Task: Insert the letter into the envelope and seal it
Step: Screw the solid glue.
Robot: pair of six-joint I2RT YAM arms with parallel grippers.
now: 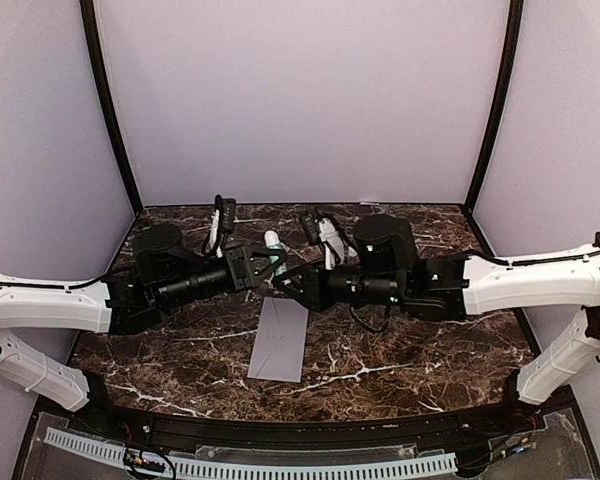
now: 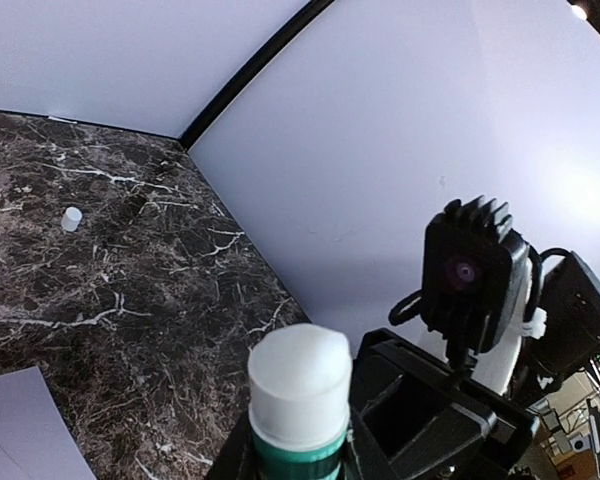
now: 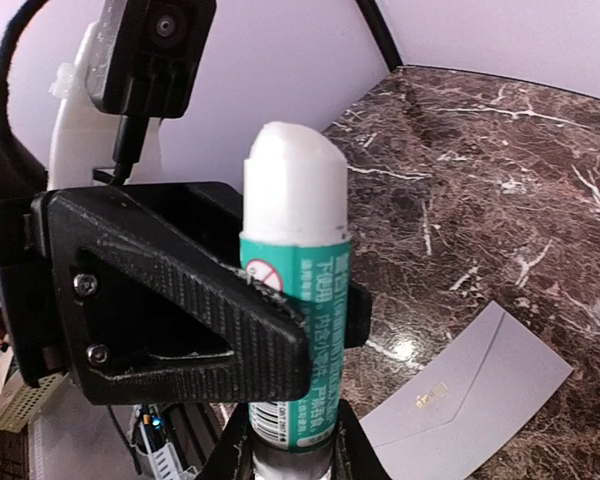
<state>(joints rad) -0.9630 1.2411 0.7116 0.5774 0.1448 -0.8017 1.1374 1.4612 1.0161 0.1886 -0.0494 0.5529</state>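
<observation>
Wrist cams show you what top cam can't: left gripper (image 2: 300,455) and right gripper (image 3: 290,455) both clamped on uncapped glue stick (image 3: 295,250) btwn them. Grey envelope (image 1: 280,340): plain, seams up, flat on table (image 1: 410,350) under grippers, not touching.

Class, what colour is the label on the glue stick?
The glue stick has a green label with white print, clearest in the right wrist view.
</observation>
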